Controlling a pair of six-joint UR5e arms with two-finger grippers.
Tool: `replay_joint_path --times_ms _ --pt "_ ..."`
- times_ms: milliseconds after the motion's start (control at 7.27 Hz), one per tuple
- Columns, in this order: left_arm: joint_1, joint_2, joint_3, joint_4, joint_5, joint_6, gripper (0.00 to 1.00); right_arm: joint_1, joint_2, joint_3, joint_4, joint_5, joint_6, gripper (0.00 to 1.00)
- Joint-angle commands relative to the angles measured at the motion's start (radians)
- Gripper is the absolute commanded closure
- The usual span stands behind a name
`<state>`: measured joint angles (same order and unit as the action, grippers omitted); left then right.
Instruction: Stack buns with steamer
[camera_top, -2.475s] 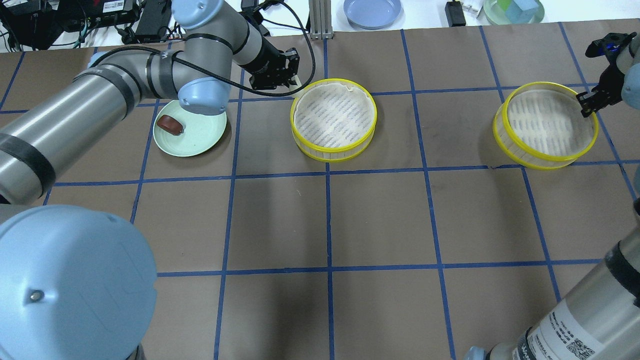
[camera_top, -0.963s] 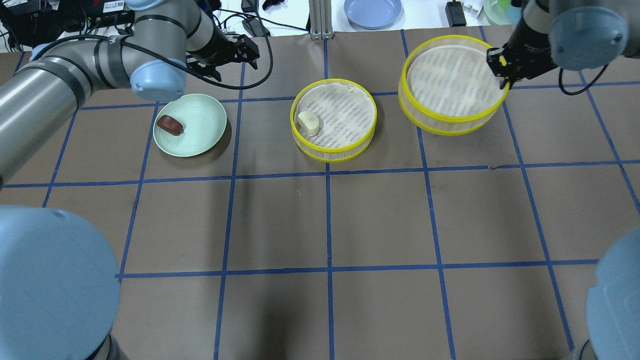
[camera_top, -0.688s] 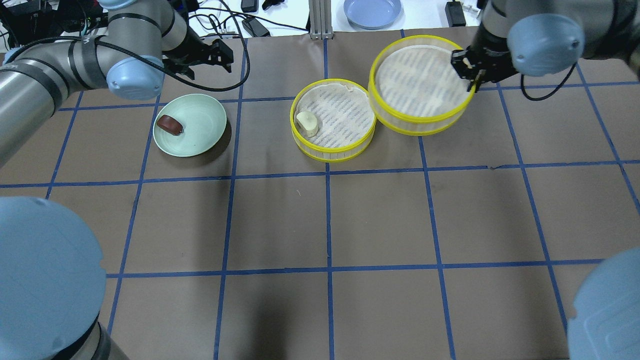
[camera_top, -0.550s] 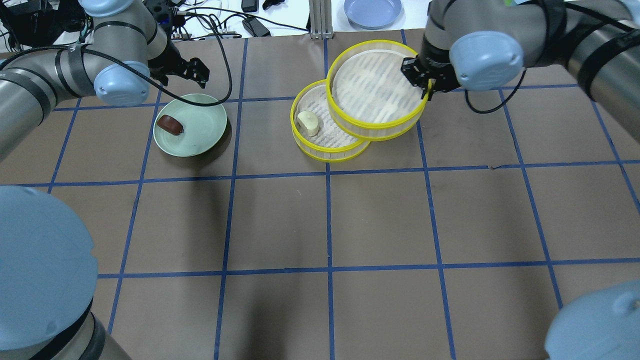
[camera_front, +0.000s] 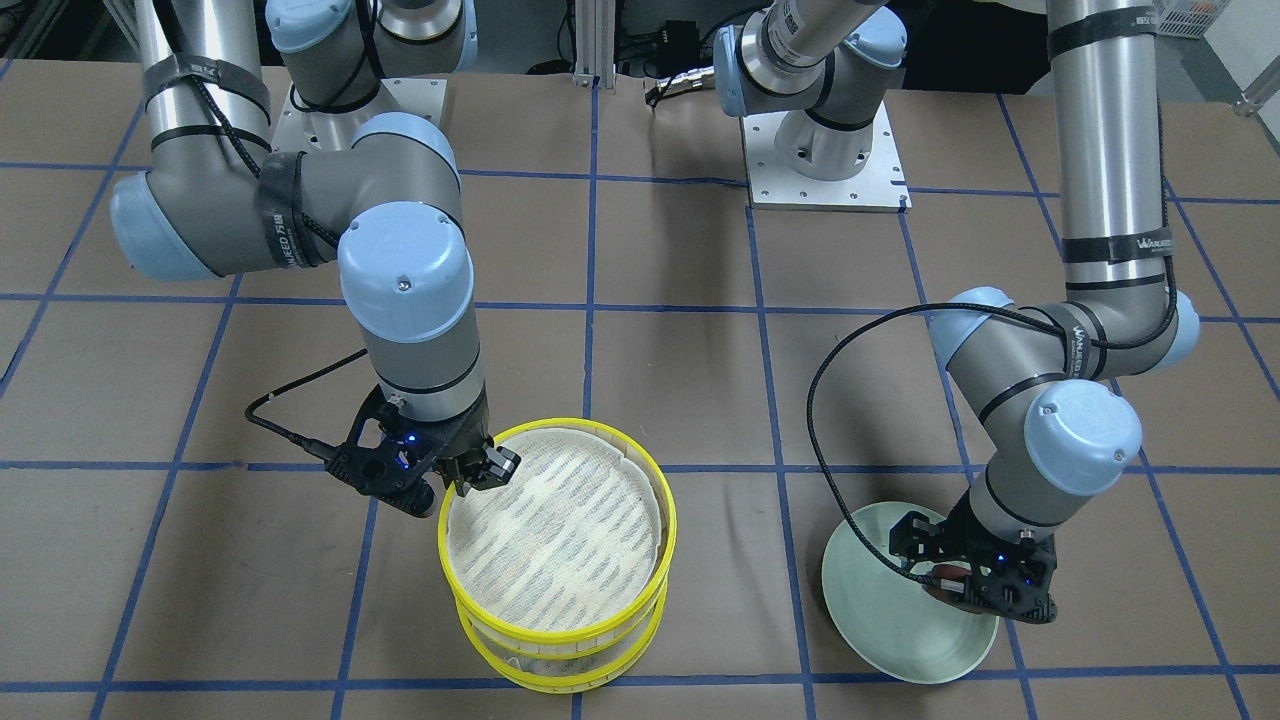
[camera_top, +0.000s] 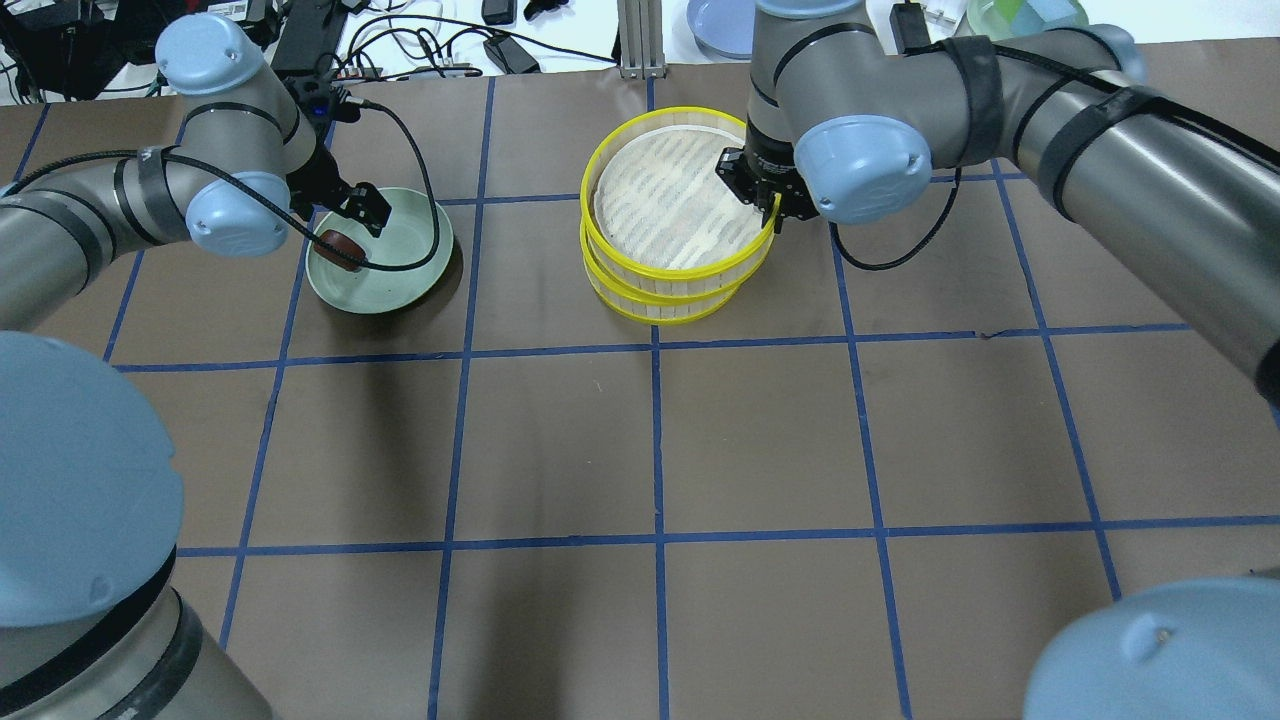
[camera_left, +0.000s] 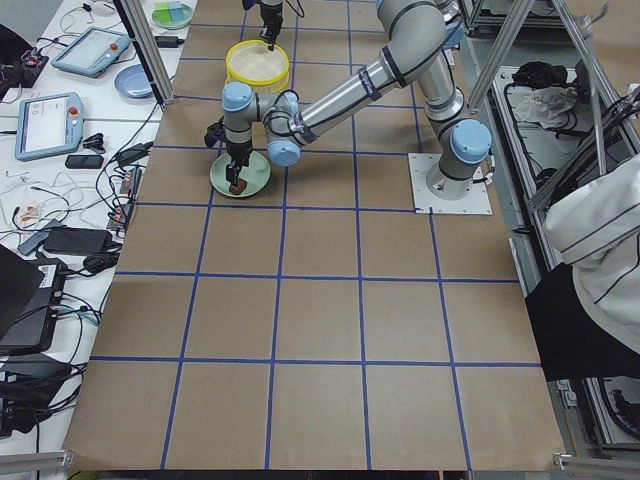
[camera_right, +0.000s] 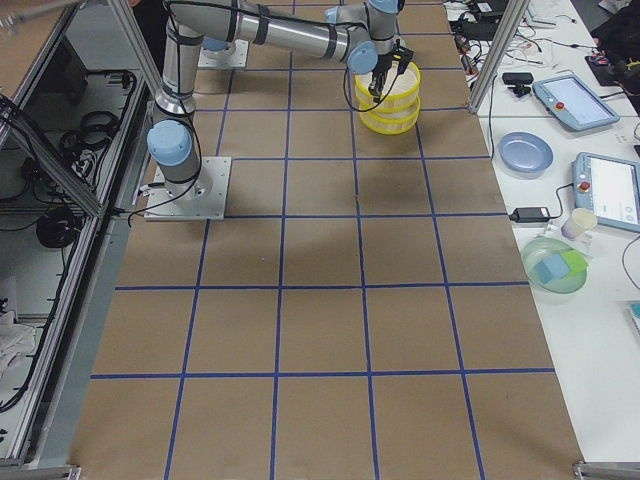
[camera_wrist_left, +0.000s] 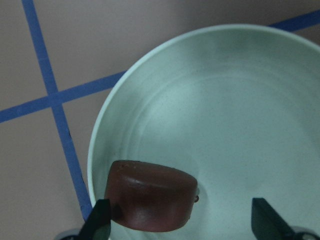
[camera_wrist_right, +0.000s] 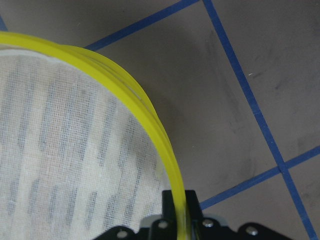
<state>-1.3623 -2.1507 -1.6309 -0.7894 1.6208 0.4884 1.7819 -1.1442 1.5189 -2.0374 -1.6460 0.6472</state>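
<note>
Your right gripper (camera_front: 464, 486), wrist pointing down, is clamped on the rim of the upper steamer tier (camera_front: 556, 535), 1 of 2 stacked. Your left gripper (camera_wrist_left: 182, 220) hangs spread wide, the brown bun (camera_wrist_left: 150, 195) between its fingers.

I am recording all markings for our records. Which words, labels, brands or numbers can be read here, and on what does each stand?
Left arm's black strap: white lettering, too blurred to read.
Right arm's black strap: white lettering, too blurred to read.
Tablet screens: too small to read.
Steamer and plate: no text.
</note>
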Motion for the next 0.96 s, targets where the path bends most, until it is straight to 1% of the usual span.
replay_joint_path --times_ms 0,138,412,550,825 --pt "0.003 -0.034 -0.004 0.018 0.002 0.01 0.34 -0.004 0.012 -0.002 -0.009 -0.017 0.011 1.0" --pt "0.003 -0.035 0.005 0.015 0.037 0.012 0.99 -0.005 0.023 0.0 -0.01 -0.015 0.029 1.0" --pt "0.002 -0.011 0.026 0.013 0.027 -0.01 1.0 -0.006 0.035 0.001 -0.01 -0.002 0.026 1.0" --pt "0.0 0.011 0.046 0.009 0.002 -0.033 1.0 -0.006 0.055 0.001 -0.013 0.0 0.035 1.0" --pt "-0.056 0.08 0.083 -0.033 -0.115 -0.335 1.0 -0.006 0.06 0.001 -0.044 -0.003 0.035 1.0"
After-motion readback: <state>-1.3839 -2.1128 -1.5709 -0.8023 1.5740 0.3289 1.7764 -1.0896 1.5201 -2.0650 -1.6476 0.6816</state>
